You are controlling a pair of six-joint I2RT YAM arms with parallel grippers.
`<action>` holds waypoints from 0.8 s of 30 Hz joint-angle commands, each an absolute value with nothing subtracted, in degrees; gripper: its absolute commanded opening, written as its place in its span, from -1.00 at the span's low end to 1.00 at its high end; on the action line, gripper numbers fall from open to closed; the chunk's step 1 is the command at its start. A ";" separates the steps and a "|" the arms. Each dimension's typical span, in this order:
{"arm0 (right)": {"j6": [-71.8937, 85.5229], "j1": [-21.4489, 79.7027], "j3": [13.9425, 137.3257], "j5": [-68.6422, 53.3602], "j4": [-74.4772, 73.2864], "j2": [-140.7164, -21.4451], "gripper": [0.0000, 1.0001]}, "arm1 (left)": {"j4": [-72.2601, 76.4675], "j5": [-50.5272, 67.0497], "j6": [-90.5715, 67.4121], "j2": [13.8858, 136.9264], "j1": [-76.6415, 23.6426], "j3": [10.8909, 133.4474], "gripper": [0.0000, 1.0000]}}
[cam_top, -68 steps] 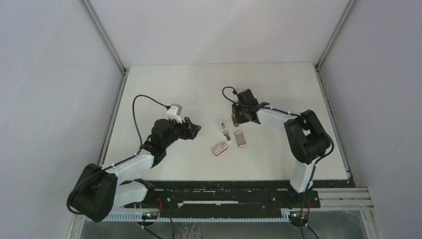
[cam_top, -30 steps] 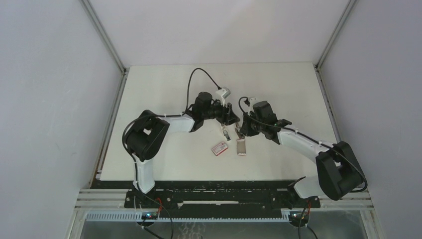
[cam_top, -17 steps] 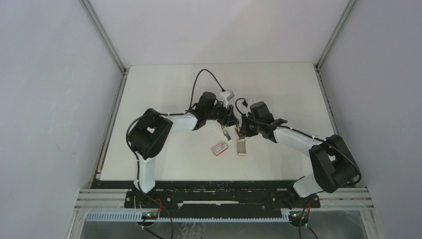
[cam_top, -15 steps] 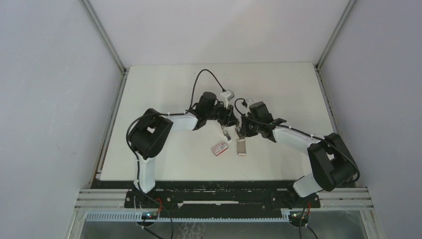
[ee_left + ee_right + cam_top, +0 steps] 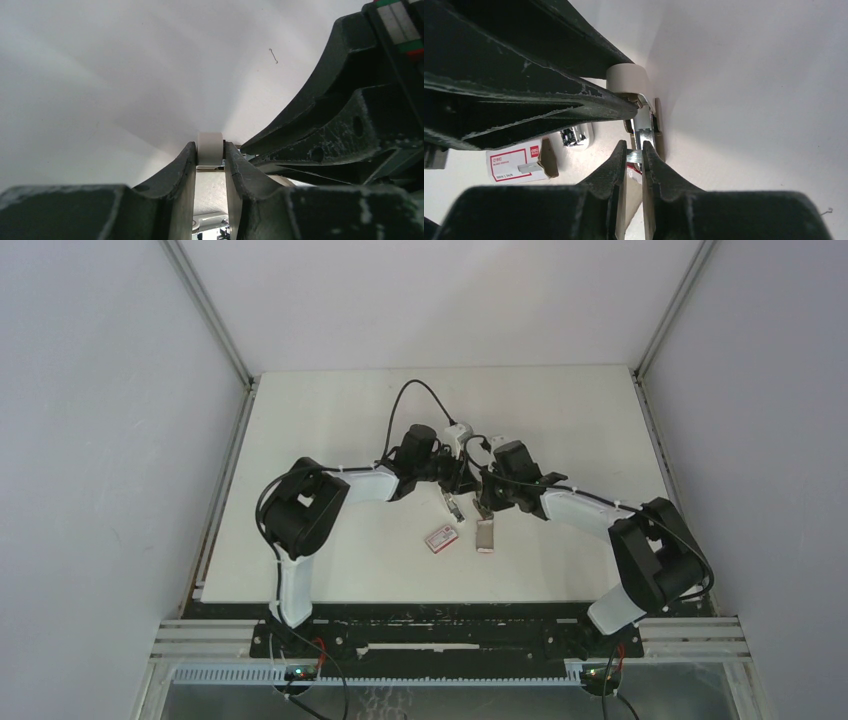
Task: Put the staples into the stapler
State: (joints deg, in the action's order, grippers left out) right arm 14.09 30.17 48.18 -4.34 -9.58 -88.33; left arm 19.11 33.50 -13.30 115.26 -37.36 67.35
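I have everything bunched near the middle of the table (image 5: 330, 420), well apart from every edge, and my two arms crowd in from either side. I count two staplers (image 5: 453, 506), one tray of staples (image 5: 486, 535) just beside them towards me, and one red-and-white box (image 5: 441, 538) next to that, its print too small for me to read. My left tool (image 5: 210, 161) is clamped on one stapler's white rounded end, and my right tool (image 5: 634, 156) is pinched narrow on the silvery metal at its other end.

Left claw (image 5: 210, 151) apparently pinches white stapler (image 5: 210, 144).
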 commanded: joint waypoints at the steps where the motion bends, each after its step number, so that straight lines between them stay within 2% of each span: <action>1: 12.97 30.76 50.43 -2.90 -8.60 -89.23 -0.84 | 19.96 35.55 -12.06 115.24 -37.79 70.73 -0.45; 15: 12.84 30.94 50.54 -2.87 -9.13 -90.01 -0.84 | 13.80 38.20 -6.50 115.85 -37.79 73.38 -0.76; 24: 12.66 30.90 50.56 -3.16 -9.47 -90.22 -0.85 | 9.20 39.99 -3.54 117.03 -37.79 76.04 -0.85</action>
